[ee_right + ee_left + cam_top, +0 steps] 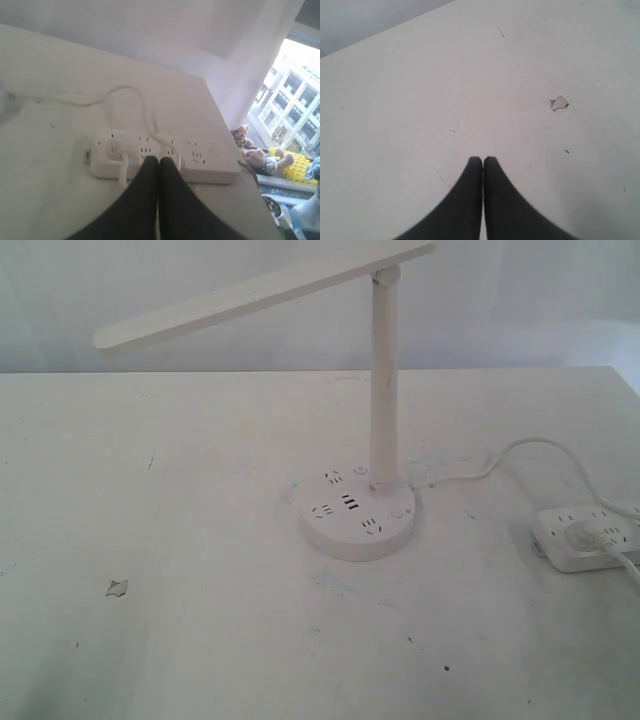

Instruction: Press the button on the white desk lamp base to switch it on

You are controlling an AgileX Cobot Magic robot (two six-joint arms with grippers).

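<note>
The white desk lamp stands mid-table in the exterior view, its long flat bar head (262,292) reaching left from a thin pole (384,380). Its round white base (356,513) carries socket holes, three dark USB slots (350,504) and small round buttons (397,512). Neither arm shows in the exterior view. My left gripper (483,159) is shut over bare tabletop, with no lamp in its view. My right gripper (159,160) is shut too, hovering over the white power strip (165,155), holding nothing.
The white power strip (588,537) lies at the table's right edge with a plug in it; its cord (520,450) loops back to the lamp base. A small chipped patch (117,588) marks the table at the left. Beyond the right table edge (235,150) are toys and a window.
</note>
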